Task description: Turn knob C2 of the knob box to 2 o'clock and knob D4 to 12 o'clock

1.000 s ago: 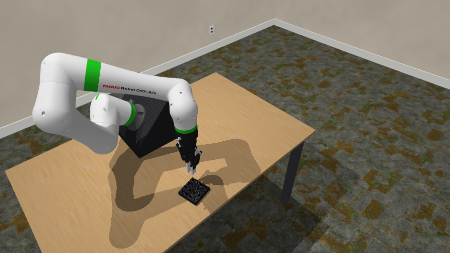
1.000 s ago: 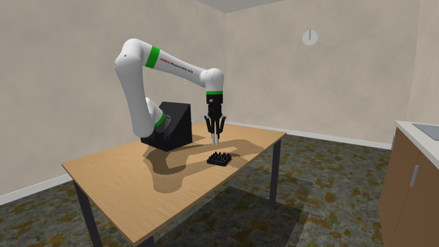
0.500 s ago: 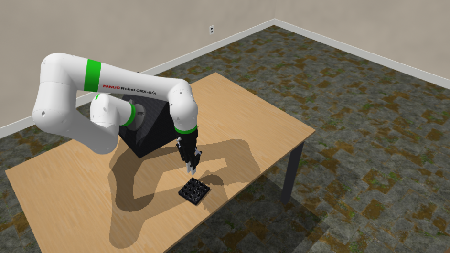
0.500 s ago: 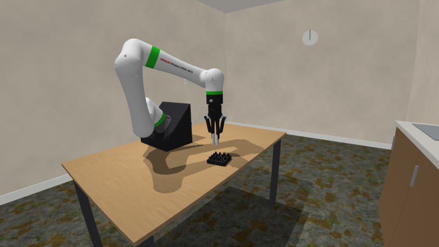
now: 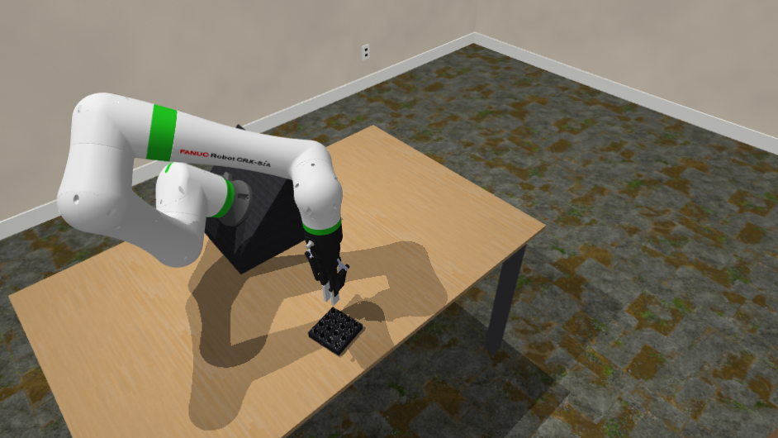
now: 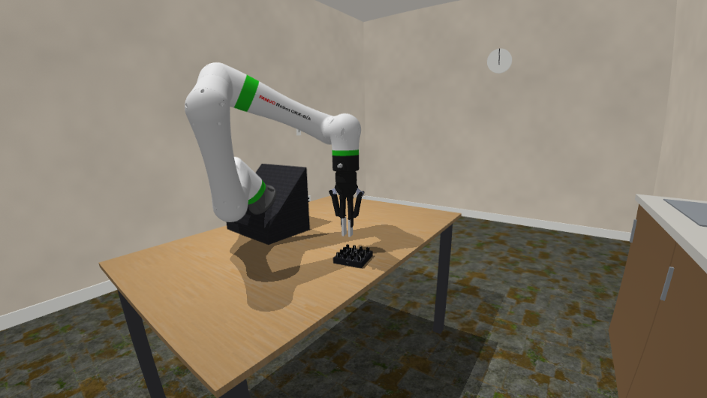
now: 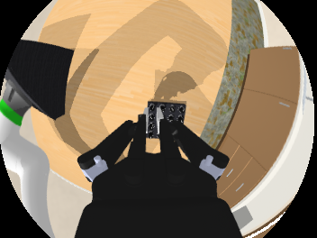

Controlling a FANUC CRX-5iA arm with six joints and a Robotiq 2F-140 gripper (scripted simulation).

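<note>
My gripper (image 6: 347, 232) hangs above the knob box (image 6: 352, 257), fingers nearly closed with nothing between them, clear of the knobs. The knob box stands on its feet on the table (image 6: 207, 277), near the front edge, well apart from my base (image 6: 289, 207).

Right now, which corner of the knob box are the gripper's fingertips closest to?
In the top view, the corner nearest the arm's black pedestal: the gripper hangs just above that end of the knob box, not touching.

Top view looks down from high at a slant. Exterior view stands farther off above table (image 6: 207, 306) height. Wrist view looks straight down, close. All share the knob box (image 5: 335, 330).
</note>
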